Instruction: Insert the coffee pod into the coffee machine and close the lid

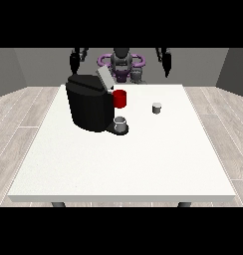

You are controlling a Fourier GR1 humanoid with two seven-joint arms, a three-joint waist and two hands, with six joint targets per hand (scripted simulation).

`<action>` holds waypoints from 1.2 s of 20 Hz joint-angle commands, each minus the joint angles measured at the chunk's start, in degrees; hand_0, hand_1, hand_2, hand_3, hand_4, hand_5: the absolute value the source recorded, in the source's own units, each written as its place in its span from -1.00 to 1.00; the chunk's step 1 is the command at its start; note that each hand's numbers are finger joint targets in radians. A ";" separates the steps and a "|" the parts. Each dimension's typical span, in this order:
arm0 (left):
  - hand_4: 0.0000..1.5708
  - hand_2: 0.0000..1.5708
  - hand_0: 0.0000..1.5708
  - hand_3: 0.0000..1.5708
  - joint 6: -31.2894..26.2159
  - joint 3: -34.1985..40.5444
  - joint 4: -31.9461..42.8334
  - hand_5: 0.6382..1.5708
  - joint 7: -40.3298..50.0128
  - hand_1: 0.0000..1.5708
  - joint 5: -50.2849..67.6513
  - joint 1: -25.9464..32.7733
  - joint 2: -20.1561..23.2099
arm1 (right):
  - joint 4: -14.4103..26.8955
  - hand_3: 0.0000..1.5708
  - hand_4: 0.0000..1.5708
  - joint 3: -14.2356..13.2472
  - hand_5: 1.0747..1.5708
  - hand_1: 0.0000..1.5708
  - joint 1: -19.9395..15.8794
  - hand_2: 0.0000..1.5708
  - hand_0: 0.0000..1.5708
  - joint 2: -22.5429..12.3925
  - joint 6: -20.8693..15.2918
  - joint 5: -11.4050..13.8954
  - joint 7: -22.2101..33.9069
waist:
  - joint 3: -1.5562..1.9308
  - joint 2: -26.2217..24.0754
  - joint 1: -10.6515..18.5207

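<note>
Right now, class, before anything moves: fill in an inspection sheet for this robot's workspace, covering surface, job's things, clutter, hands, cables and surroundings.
Surface: white table, mostly bare at the camera side.
Job's things: black coffee machine at the view's left, its grey lid tilted up above its red pod holder; small grey coffee pod standing apart to its right.
Clutter: grey cup on the machine's base.
Hands: hand at the view's left and hand at the view's right both raised off the table, touching nothing; finger pose too small to tell.
Cables: nothing seen.
Surroundings: wood-plank floor, grey walls.
</note>
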 commanded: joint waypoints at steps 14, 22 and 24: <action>-1.00 -1.00 -1.00 -1.00 -12.31 2.92 9.14 1.00 -2.09 -1.00 -9.64 -11.97 18.59 | 1.90 -1.00 -1.00 2.56 1.00 -1.00 -2.65 -1.00 -1.00 0.86 -7.43 10.69 -7.08 | 0.30 7.46 -5.97; -1.00 -1.00 -1.00 -1.00 -16.47 2.85 19.26 1.00 0.07 -1.00 -14.41 -20.62 23.22 | 3.29 -1.00 -1.00 3.78 1.00 -1.00 -7.26 -1.00 -1.00 3.11 -8.70 11.39 -5.49 | 0.31 12.04 -7.87; -1.00 -1.00 -1.00 -1.00 -12.26 3.38 23.53 1.00 -3.68 -1.00 -17.11 -22.32 22.28 | 2.66 -1.00 -1.00 4.61 1.00 -1.00 -7.95 -1.00 -1.00 3.83 -7.85 9.50 -8.40 | 0.29 16.19 -10.12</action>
